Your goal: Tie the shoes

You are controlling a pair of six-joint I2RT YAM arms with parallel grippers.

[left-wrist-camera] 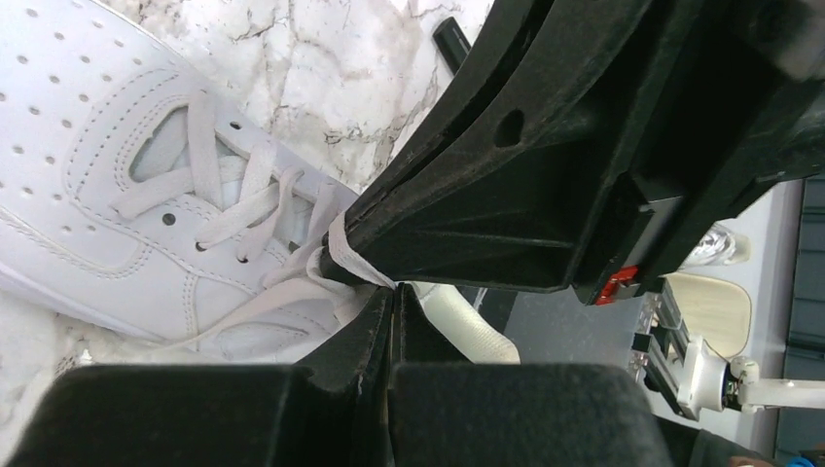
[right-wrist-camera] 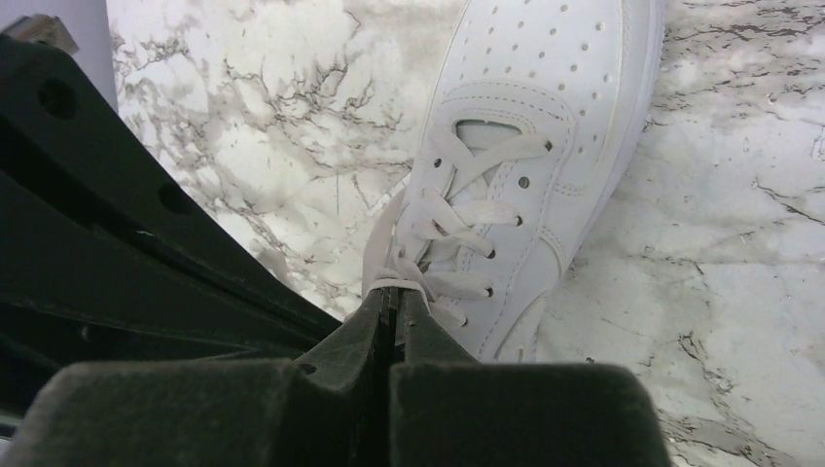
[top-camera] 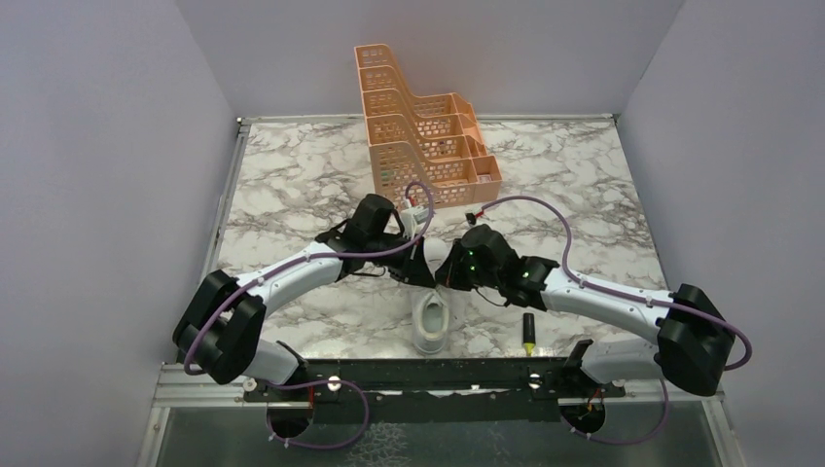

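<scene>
Shoe: the all-white low-top sneaker [top-camera: 431,321] lay on its sole near the front middle of the table, between the two arms, its toe toward the far side.
Laces: the long white laces [right-wrist-camera: 457,209] ran crossed through the eyelets, and the free ends were drawn up to one point above the tongue.
Right gripper: the right gripper [right-wrist-camera: 394,297] had its fingers pressed together, a lace strand looped round the tip.
Left gripper: the left gripper [left-wrist-camera: 391,302] was also pressed together, tip against the same bunch of lace and touching the right one. Whether a strand sat between its fingers could not be told.
Done: lacing in place and the ends gathered.
Left: no knot or bow showed, only a loop of lace round the right gripper's fingertips, so by my reading the tying itself was still to be finished.
Surface: a white-and-grey marble-pattern table [top-camera: 292,165], with a peach plastic tiered rack [top-camera: 428,146] at the far side and a black marker with a yellow tip [top-camera: 528,334] just right of the sneaker.
Room: pale lilac walls [top-camera: 97,146] closed in three sides.
</scene>
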